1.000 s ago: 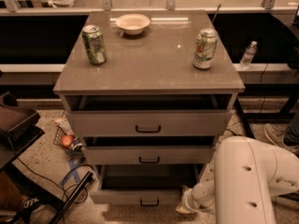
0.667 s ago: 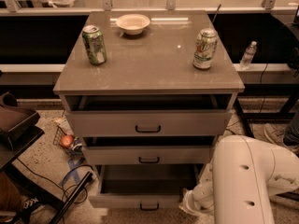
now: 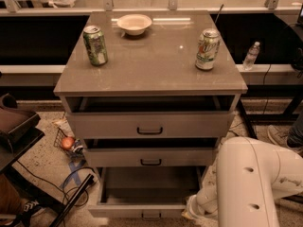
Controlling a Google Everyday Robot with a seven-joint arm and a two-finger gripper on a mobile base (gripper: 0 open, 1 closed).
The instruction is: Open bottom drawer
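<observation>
Tool (image 3: 191,212) is way down at the bottom right, just beside the right front corner of the bottom drawer (image 3: 142,188). It's mostly hidden by the big white arm (image 3: 251,183), but it's closed, though we honestly can't tell if it's gripping anything. The drawer itself is at the foot of the cabinet and stands well out, with its plain grey inside showing. It's much further out than the middle drawer (image 3: 150,157) or the top drawer (image 3: 149,125), which only show a dark gap. We reckon the opening is basically done, or on its last stretch. The next move, we think, calls for letting go of whatever it has and backing off straight from the front, without bumping the drawer back in or snagging the small black handle (image 3: 151,216). If more travel is wanted, pull level along the rails.
</observation>
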